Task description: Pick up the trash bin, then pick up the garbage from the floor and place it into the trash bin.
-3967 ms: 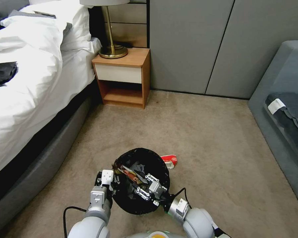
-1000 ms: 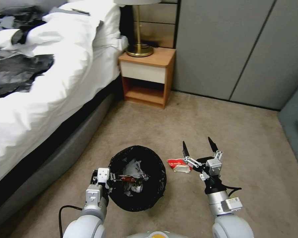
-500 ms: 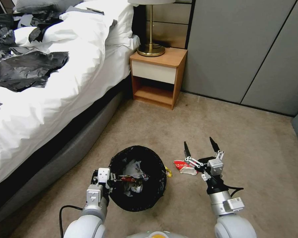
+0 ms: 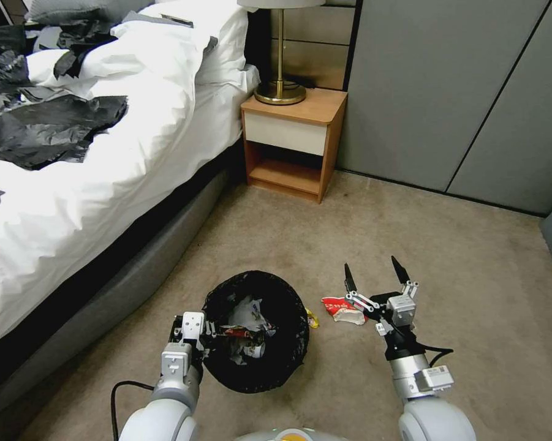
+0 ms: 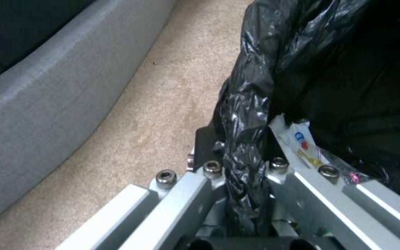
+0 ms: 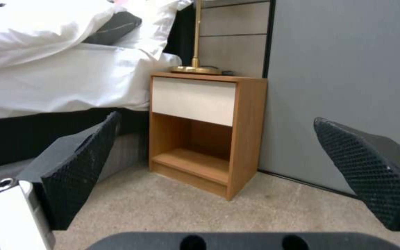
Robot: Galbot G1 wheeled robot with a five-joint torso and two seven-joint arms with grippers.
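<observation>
The trash bin (image 4: 255, 367) shows as a round opening lined with a black bag, held just above the carpet with wrappers and tissue inside. My left gripper (image 4: 193, 329) is shut on its near-left rim. In the left wrist view the left gripper (image 5: 244, 163) pinches the crumpled black liner (image 5: 251, 104). Garbage lies on the floor right of the bin: a red-white wrapper (image 4: 342, 308) and a small yellow piece (image 4: 312, 319). My right gripper (image 4: 370, 265) stands open over the wrapper's right side, fingertips pointing away from me. In the right wrist view its black fingers (image 6: 82, 170) are spread wide with nothing between them.
A bed (image 4: 104, 177) with white bedding and black plastic sheets runs along the left. A wooden nightstand (image 4: 291, 144) with a brass lamp (image 4: 280, 92) stands at the back, beside grey wall panels (image 4: 447, 92). Open carpet (image 4: 472, 275) lies to the right.
Four seconds ago my right gripper was in the bin; it has come out and stands open by the red-white wrapper. The camera has turned left. Over the last half second almost nothing moved.
</observation>
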